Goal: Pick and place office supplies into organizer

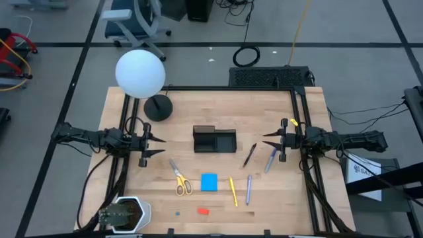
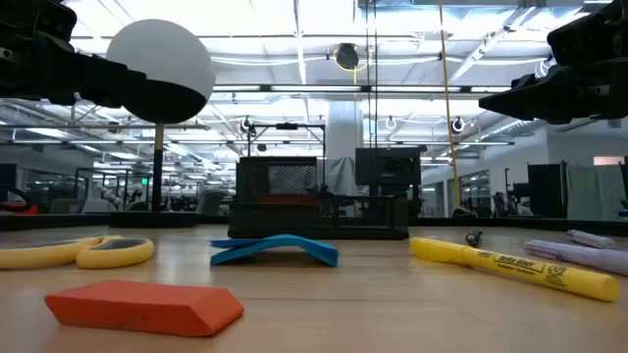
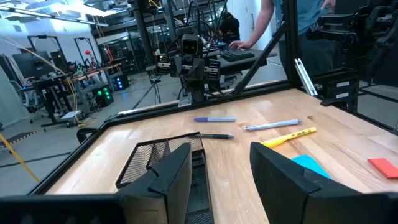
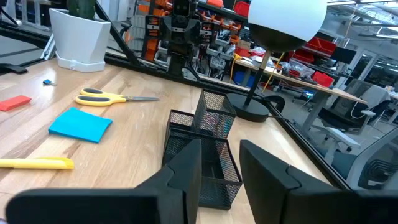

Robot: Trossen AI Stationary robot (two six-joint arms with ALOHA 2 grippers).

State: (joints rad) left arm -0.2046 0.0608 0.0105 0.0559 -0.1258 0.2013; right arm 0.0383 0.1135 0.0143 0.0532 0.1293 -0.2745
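Observation:
The black mesh organizer (image 1: 214, 139) stands on the table's middle. In front of it lie yellow-handled scissors (image 1: 180, 180), a blue note pad (image 1: 209, 182), a yellow marker (image 1: 232, 190), a purple pen (image 1: 248, 188) and a red eraser (image 1: 203, 211). A dark pen (image 1: 250, 155) and a blue pen (image 1: 271, 160) lie to the organizer's right. My left gripper (image 1: 158, 146) hovers open left of the organizer, pointing at it. My right gripper (image 1: 267, 140) hovers open to its right. Both hold nothing; the wrist views show the organizer (image 3: 163, 163) (image 4: 205, 146) beyond the open fingers.
A lamp with a white globe (image 1: 140, 74) and round black base (image 1: 157, 108) stands at the far left. A white pot with a plant (image 1: 125, 215) sits at the near left corner. A black frame rail (image 1: 301, 112) runs along the table's right side.

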